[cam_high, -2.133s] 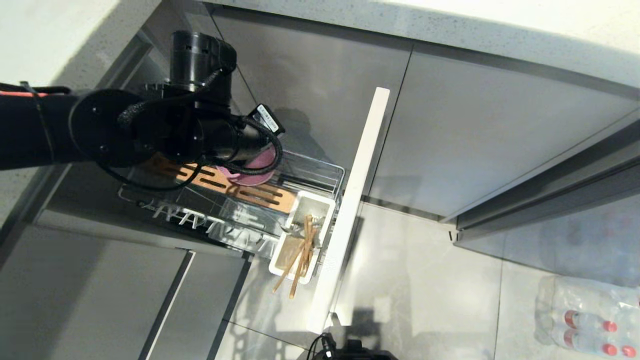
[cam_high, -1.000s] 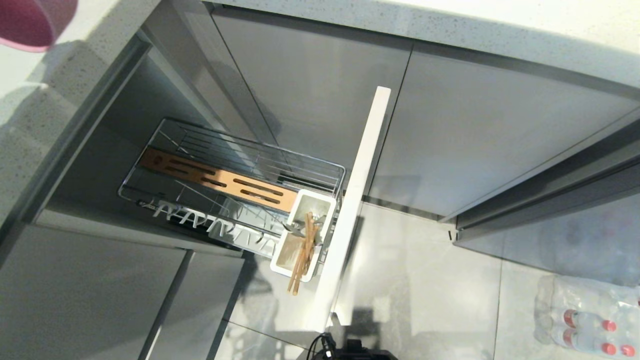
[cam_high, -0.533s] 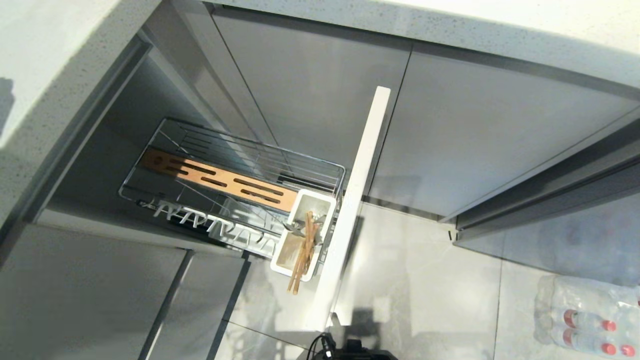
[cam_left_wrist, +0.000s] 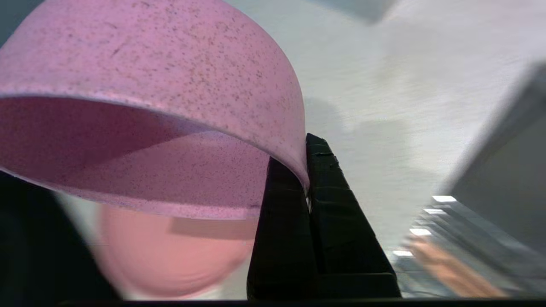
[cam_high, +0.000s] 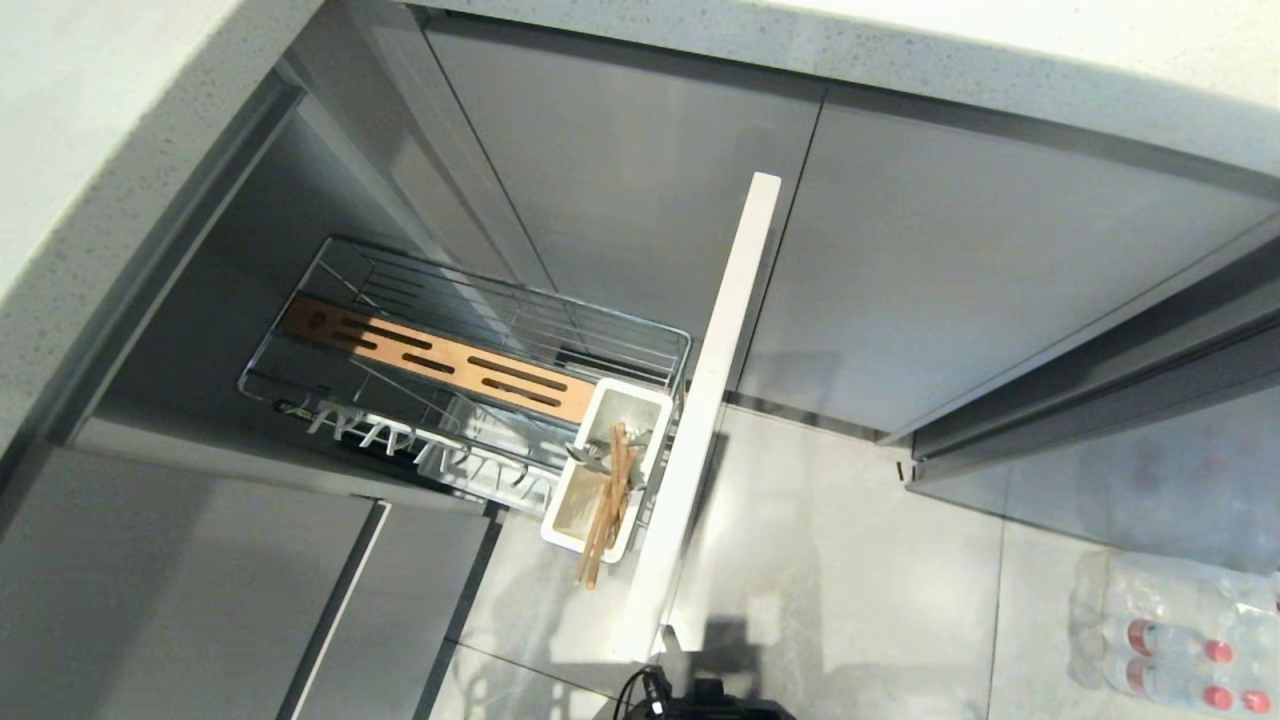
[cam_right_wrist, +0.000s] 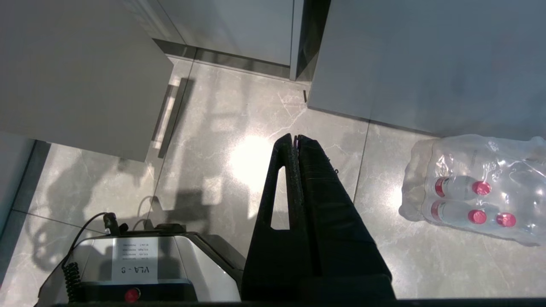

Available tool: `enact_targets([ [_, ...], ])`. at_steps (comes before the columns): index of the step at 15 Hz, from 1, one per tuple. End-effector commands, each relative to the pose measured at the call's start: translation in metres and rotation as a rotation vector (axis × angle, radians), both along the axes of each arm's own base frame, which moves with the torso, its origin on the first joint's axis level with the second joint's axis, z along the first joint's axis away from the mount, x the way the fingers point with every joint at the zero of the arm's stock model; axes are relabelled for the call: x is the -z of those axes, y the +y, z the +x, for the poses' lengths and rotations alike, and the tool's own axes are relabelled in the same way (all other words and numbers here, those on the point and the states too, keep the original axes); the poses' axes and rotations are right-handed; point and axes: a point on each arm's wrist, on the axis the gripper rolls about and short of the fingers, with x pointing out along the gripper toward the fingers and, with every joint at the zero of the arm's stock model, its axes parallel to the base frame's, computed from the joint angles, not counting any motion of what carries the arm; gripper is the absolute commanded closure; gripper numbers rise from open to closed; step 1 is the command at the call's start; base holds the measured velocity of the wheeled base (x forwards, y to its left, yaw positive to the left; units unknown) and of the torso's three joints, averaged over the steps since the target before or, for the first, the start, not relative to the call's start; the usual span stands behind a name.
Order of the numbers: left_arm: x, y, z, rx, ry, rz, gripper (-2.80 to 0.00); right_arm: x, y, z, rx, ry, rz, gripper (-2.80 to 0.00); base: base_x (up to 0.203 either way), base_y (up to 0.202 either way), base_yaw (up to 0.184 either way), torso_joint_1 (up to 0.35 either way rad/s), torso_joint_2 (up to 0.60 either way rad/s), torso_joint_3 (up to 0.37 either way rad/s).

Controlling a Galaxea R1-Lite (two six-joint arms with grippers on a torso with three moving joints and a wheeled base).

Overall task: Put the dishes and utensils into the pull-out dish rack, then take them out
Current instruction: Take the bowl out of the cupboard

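Observation:
My left gripper [cam_left_wrist: 305, 170] is shut on the rim of the small pink bowl [cam_left_wrist: 149, 64], one finger inside and one outside the wall; the bowl hangs tilted over a pale counter. Beneath it lies a blurred pink plate [cam_left_wrist: 170, 256]. Neither arm shows in the head view. There the pull-out dish rack [cam_high: 620, 335] stands drawn out, with its wooden strip [cam_high: 440, 360] and white pronged tray [cam_high: 430, 455] bare. The chopsticks [cam_high: 605, 520] and the spoon [cam_high: 590, 457] stand in the white utensil cup [cam_high: 640, 405]. My right gripper [cam_right_wrist: 295, 140] hangs shut and empty over the floor.
The rack's pale front panel [cam_high: 715, 400] juts out over the tiled floor. Grey cabinet fronts and a speckled countertop [cam_high: 100, 120] surround the rack. A wrapped pack of water bottles [cam_high: 1170, 640] lies at the right, and my base [cam_right_wrist: 136, 256] stands below the right gripper.
The left arm lifted the pink bowl out of the rack and carried it up and left, out of the head view. The chopsticks drew closer together in the cup. The right arm stayed still.

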Motion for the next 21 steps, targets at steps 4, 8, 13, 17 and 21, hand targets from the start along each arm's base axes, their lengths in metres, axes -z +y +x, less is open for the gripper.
enact_targets([
  [4,0.018,0.041,0.042,-0.184,0.344,-0.089,0.00,0.000,0.000,0.000,0.000,0.000,0.000,0.00,0.000,0.000,0.000,0.000,0.00,0.000],
  [8,0.012,0.058,0.052,-0.093,0.461,-0.201,0.00,0.000,0.000,0.000,0.000,-0.001,0.000,0.00,0.000,0.000,0.000,0.000,0.00,0.000],
  [13,0.013,0.082,0.071,-0.036,0.535,-0.267,0.00,0.000,0.000,0.000,0.001,0.002,0.000,0.00,0.000,0.000,0.000,0.000,0.00,0.000],
  [17,0.012,0.089,0.078,-0.031,0.540,-0.273,0.00,0.000,0.000,0.000,0.000,0.001,0.000,0.00,0.000,0.000,0.000,0.000,0.00,0.000],
  [21,0.013,0.083,0.072,-0.032,0.551,-0.283,0.00,0.000,0.000,0.000,0.001,0.000,0.000,0.00,0.000,0.000,0.000,0.000,0.00,0.000],
])
